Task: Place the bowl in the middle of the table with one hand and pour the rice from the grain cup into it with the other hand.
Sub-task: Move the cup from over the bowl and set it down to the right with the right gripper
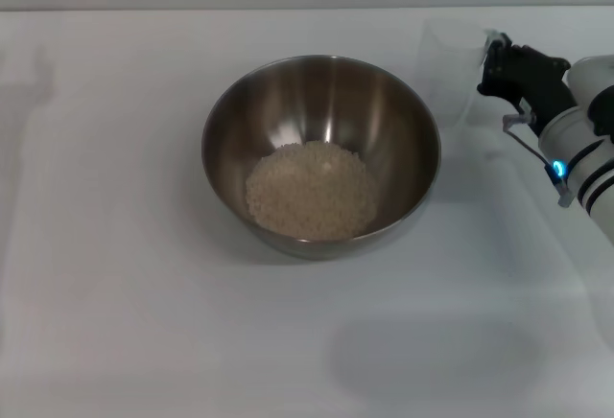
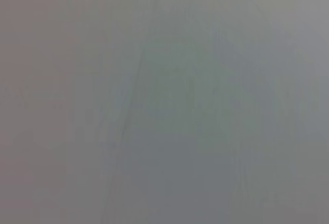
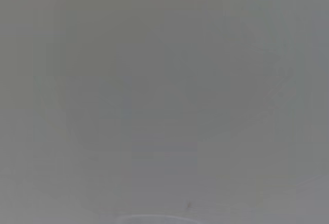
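Observation:
The stainless-steel bowl stands in the middle of the white table. A pale mass of rice lies in its bottom. The clear grain cup is upright at the far right, beyond the bowl's rim, and looks empty. My right gripper reaches in from the right edge and is shut on the cup's side. My left gripper is out of view. Both wrist views show only a featureless grey surface.
The right arm's white forearm with a blue light fills the right edge. Bare tabletop lies left of and in front of the bowl. The table's far edge meets a grey wall.

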